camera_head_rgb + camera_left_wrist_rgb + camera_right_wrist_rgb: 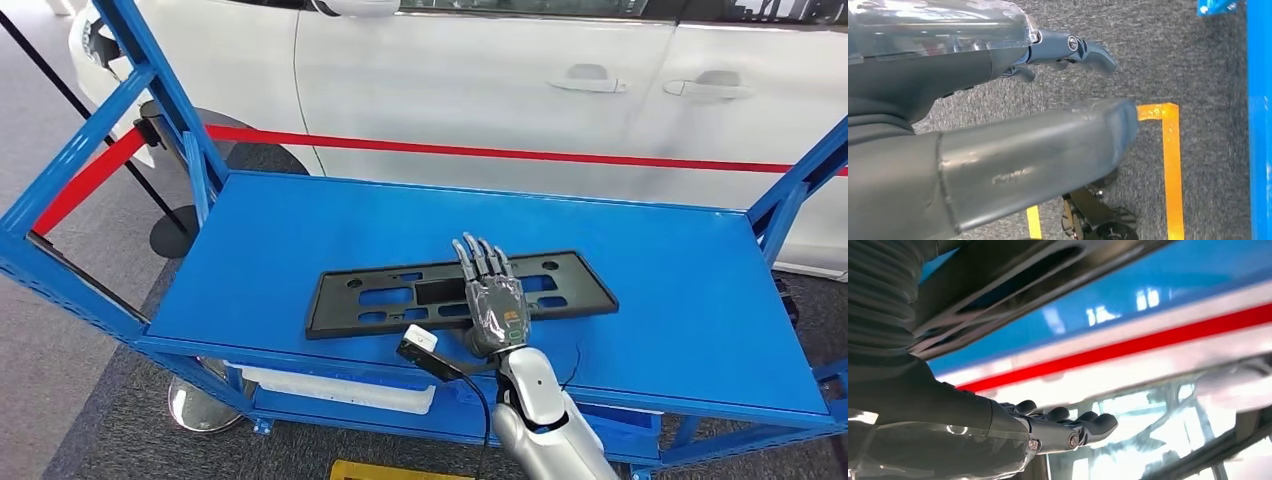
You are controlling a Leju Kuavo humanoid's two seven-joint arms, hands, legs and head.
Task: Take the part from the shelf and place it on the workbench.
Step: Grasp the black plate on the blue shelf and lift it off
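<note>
A flat black part (460,291), long and slotted like a plate holder, is seen lying on the top deck of a blue shelf (300,215). Its long axis runs left to right across the head view, slightly tilted, roughly along the shelf's front edge. A white car (480,70) and a red barrier band (520,153) are seen behind the shelf.

The right robot hand (492,301) is stretched out over the part's middle-right section, reaching forward from the near edge, so the part lies directly beneath it and extends to both sides. Its fingers (482,258) are held straight and close together, pointing away across the part's short width. Nothing is gripped. Whether the palm actually rests on the part or floats just above it cannot be told.

The left robot hand (998,130) is seen in its wrist view hanging over grey carpet (1158,50) marked with orange tape (1170,165), well apart from the part; its fingers look loosely apart and nothing is held. The right arm is clearly the nearer one. For a lift, fingers would probably need to curl around a long edge.
</note>
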